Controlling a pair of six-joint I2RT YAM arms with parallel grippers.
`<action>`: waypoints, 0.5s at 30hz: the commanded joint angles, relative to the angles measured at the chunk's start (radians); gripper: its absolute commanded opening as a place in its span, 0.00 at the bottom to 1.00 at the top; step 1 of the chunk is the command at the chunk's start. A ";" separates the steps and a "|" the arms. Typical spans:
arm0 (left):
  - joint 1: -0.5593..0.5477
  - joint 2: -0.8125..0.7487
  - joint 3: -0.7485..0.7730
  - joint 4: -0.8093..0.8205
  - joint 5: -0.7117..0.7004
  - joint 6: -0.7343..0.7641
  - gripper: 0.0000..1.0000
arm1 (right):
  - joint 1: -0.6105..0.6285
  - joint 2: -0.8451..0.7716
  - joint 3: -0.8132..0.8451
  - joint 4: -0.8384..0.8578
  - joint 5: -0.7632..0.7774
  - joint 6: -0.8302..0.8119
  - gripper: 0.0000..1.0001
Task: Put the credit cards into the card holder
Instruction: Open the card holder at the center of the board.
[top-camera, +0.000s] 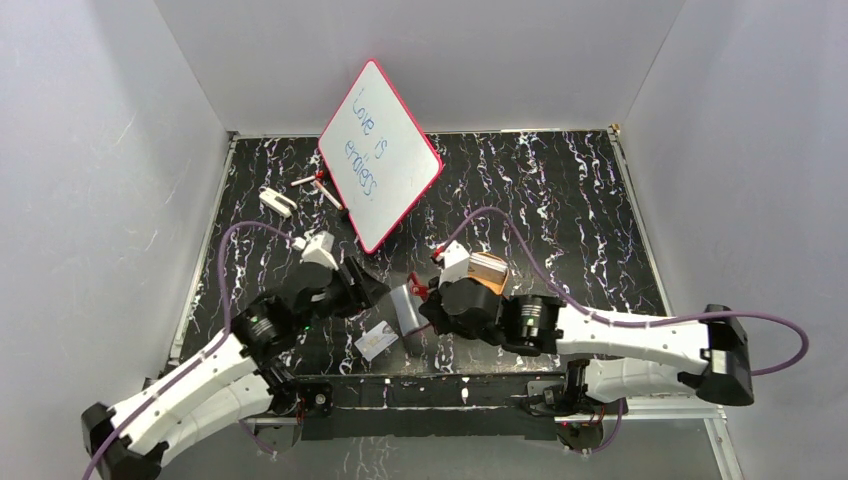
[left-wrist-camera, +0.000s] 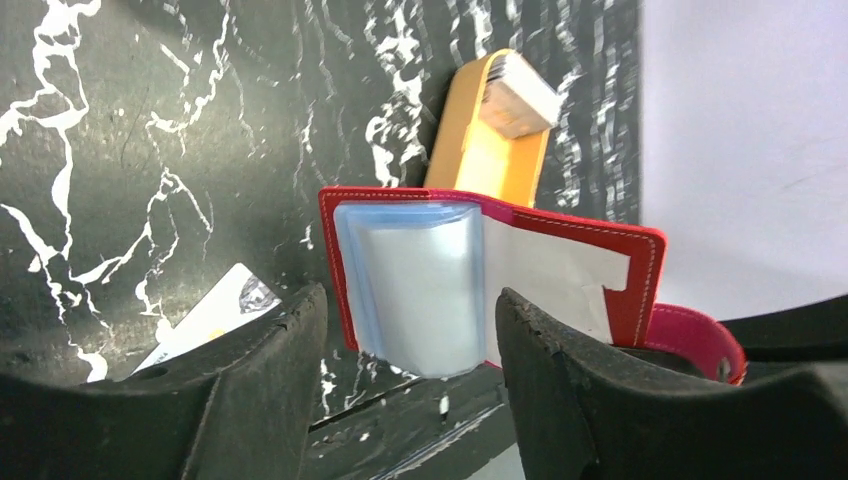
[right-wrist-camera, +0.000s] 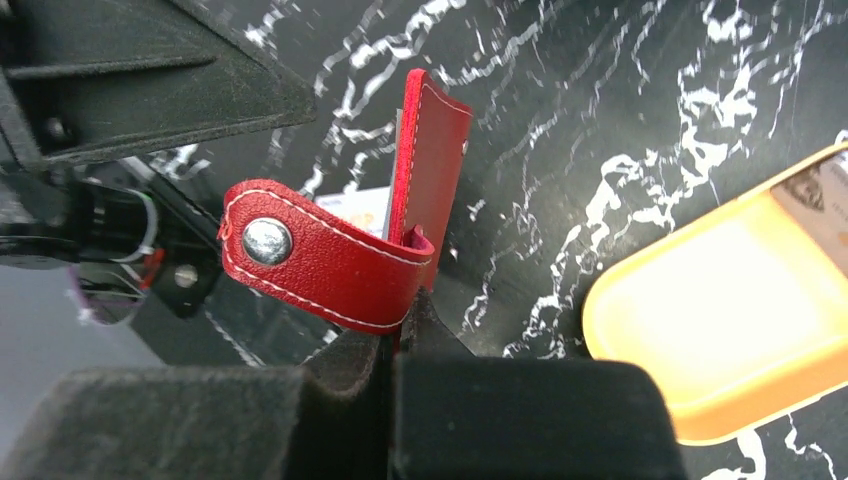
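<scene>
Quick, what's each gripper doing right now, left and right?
Left gripper: open, gripping nothing.
Right gripper: closed, holding the card holder by its edge.

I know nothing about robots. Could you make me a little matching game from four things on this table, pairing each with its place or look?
Things:
1. card holder
2. credit card
3. tray
4. whiteboard

Descriptions:
A. orange
B. lying flat on the table
C. pinched by the right gripper
D. red-framed, with handwriting on it

Pairs: 1-C, 2-B, 3-A, 4-D
</scene>
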 joint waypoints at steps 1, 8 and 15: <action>-0.004 -0.167 -0.021 -0.048 -0.080 -0.033 0.62 | -0.001 -0.108 0.070 0.101 -0.008 -0.083 0.00; -0.003 -0.401 -0.135 0.269 0.034 0.092 0.75 | -0.002 -0.237 0.122 0.196 -0.166 -0.185 0.00; -0.004 -0.460 -0.076 0.364 0.121 0.179 0.94 | -0.001 -0.357 0.148 0.306 -0.331 -0.267 0.00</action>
